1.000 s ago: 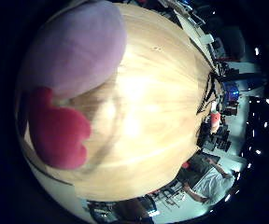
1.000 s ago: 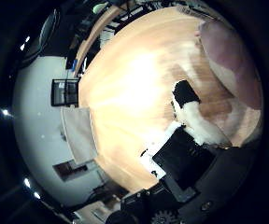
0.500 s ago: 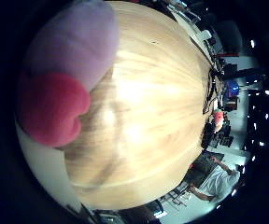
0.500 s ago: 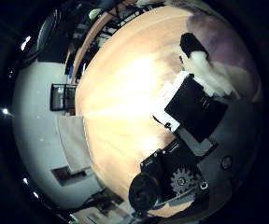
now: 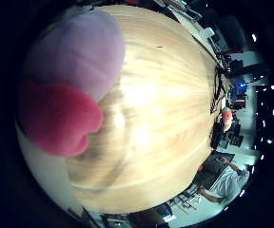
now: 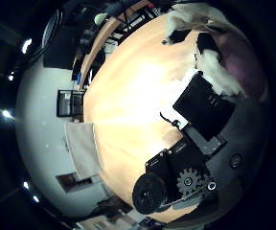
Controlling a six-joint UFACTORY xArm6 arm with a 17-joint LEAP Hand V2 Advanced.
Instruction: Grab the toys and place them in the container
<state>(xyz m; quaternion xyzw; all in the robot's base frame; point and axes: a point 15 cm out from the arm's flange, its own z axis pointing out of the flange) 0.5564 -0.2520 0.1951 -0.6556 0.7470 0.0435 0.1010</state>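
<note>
In the little finger side palm view the red part of a soft toy (image 5: 56,119) shows above the round wooden table (image 5: 166,104), close to the palm. It is joined to the toy's large lavender rounded body. In the thumb side palm view my right hand (image 6: 205,96) reaches over the table with its black and white fingers (image 6: 212,65) stretched toward the lavender thing (image 6: 245,67). Nothing shows between the fingers. The red part is not seen in that view.
The wooden table top spreads wide beyond the toy, and its edge (image 5: 127,204) curves round. Past the edge in the thumb side view lie a pale floor and a dark chair or stand (image 6: 69,99). Cluttered desks (image 5: 227,114) stand at the far side.
The red part of the toy has grown larger in the little finger side view as the palm has come closer. In the thumb side view the fingers have reached further across the picture.
</note>
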